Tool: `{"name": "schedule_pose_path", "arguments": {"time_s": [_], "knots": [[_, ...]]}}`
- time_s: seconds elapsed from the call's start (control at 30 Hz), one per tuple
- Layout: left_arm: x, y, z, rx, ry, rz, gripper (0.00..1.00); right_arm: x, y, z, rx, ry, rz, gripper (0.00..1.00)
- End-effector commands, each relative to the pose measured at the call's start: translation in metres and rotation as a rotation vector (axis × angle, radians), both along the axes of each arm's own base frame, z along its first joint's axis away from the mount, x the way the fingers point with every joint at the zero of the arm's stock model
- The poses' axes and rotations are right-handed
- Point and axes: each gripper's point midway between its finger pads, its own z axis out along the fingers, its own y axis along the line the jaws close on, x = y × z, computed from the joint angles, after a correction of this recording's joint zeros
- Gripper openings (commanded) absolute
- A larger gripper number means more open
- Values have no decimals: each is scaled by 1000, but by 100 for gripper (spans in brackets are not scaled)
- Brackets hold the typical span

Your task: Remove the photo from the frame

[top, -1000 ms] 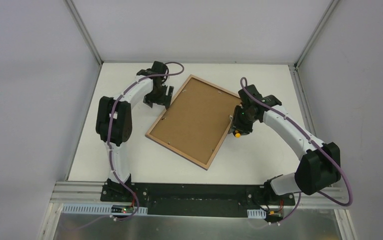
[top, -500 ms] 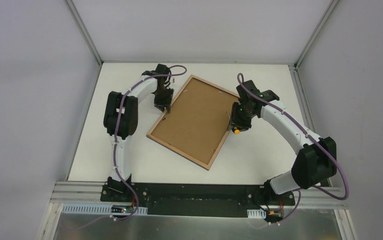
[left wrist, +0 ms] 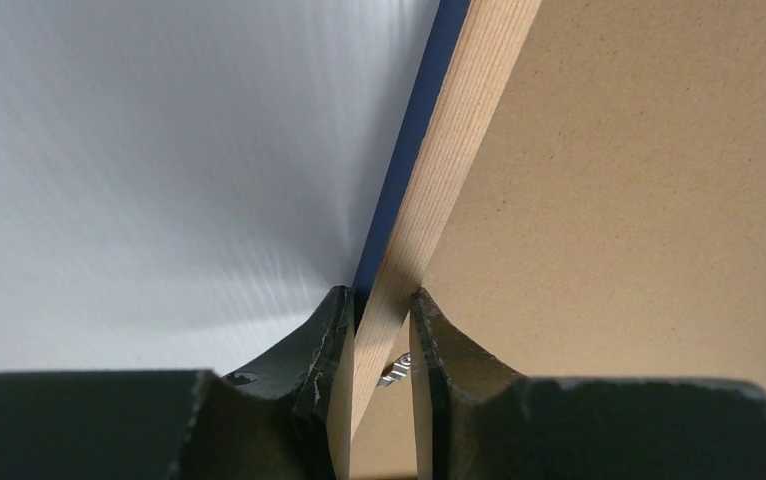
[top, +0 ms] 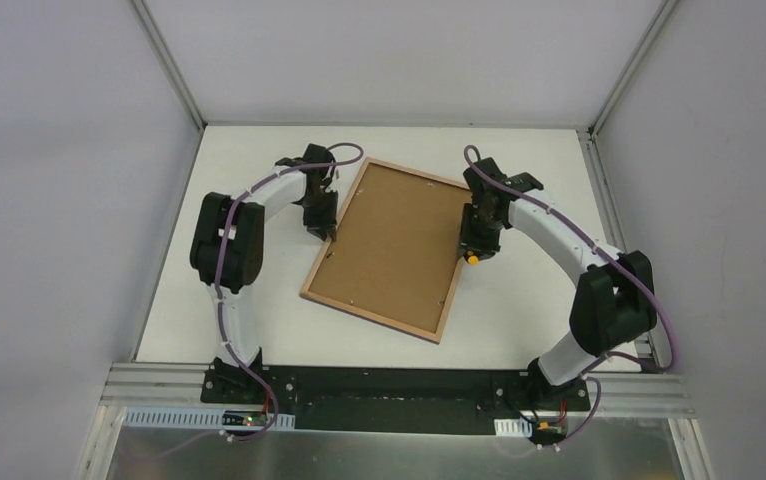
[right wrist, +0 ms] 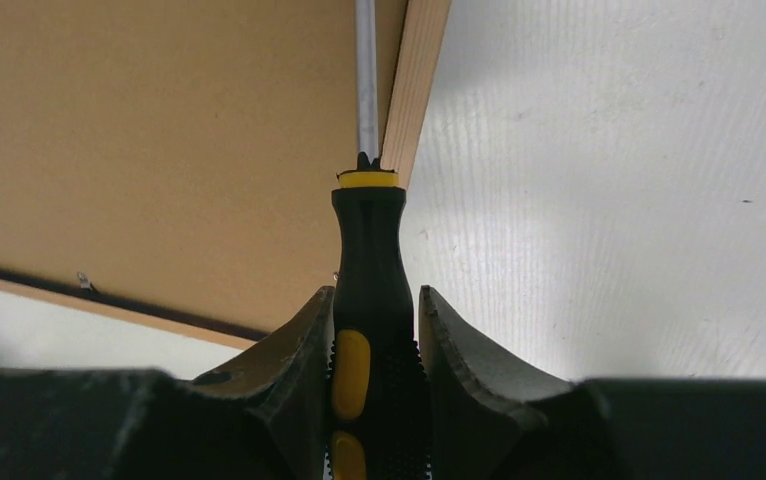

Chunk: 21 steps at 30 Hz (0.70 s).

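The frame (top: 369,317) lies face down on the white table, its light wood rim around the brown backing board (top: 394,245). The photo is hidden under that board. My left gripper (top: 326,228) is shut on the frame's left rim. In the left wrist view the gripper (left wrist: 379,310) pinches the wood rim (left wrist: 449,130), with the blue front (left wrist: 414,110) on the outer side. My right gripper (top: 479,232) is shut on a black and yellow screwdriver (right wrist: 369,250). Its metal shaft (right wrist: 365,70) runs along the inner side of the right rim.
A small metal tab (left wrist: 394,372) sits on the backing just inside the left rim. Another tab (right wrist: 84,283) shows near the frame's near edge. White table (top: 249,300) surrounds the frame, bounded by grey walls and corner posts (top: 169,65).
The left gripper came in from beside the frame and shut on its left rim. The frame turned a little, its long sides now more upright in the view. The right arm shifted with the screwdriver.
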Motion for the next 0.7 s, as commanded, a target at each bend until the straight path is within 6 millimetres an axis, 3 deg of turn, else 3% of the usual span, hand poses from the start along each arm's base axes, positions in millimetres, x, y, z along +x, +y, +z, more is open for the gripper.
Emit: {"name": "schedule_pose_path", "arguments": {"time_s": [0.0, 0.13, 0.27, 0.4, 0.67], "knots": [[-51, 12, -14, 50, 156, 155, 0, 13, -13, 8, -87, -45, -5, 0], [-67, 14, -17, 65, 185, 211, 0, 23, -18, 1, -111, -42, 5, 0], [-88, 13, -25, 56, 251, 315, 0, 29, -3, -1, -5, -44, 57, 0], [-105, 19, -32, 83, 289, 369, 0, 31, -2, -6, 0, -40, 62, 0], [-118, 26, -33, 102, 298, 372, 0, 23, -5, -21, -19, 4, 29, 0]]}}
